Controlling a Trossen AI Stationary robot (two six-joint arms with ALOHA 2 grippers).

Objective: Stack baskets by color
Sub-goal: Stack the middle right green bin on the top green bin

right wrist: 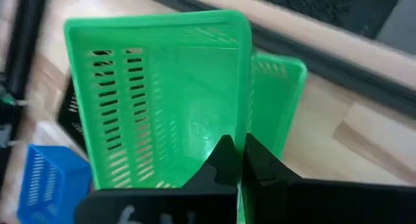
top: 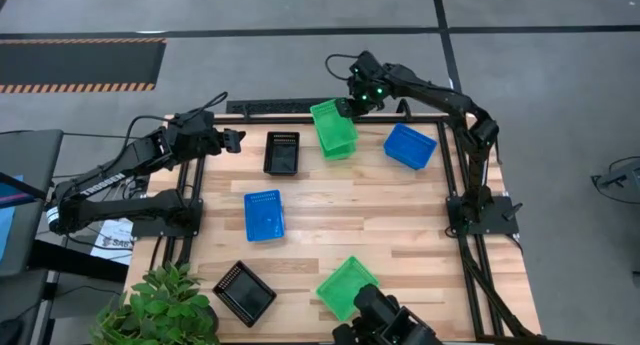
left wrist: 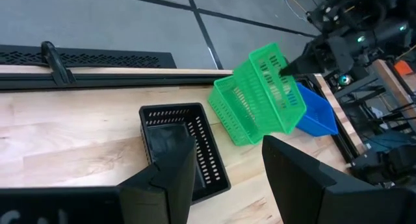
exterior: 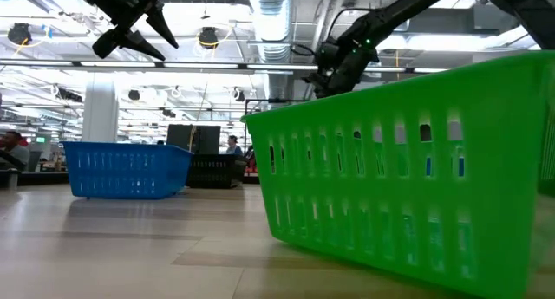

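Right gripper (top: 347, 107) pinching tilted green basket (top: 333, 128), raised

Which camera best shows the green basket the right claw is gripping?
Right wrist view: the held green basket fills it, rim pinched by the right claw. High and left wrist views show it smaller; in the low view I cannot pick it out.
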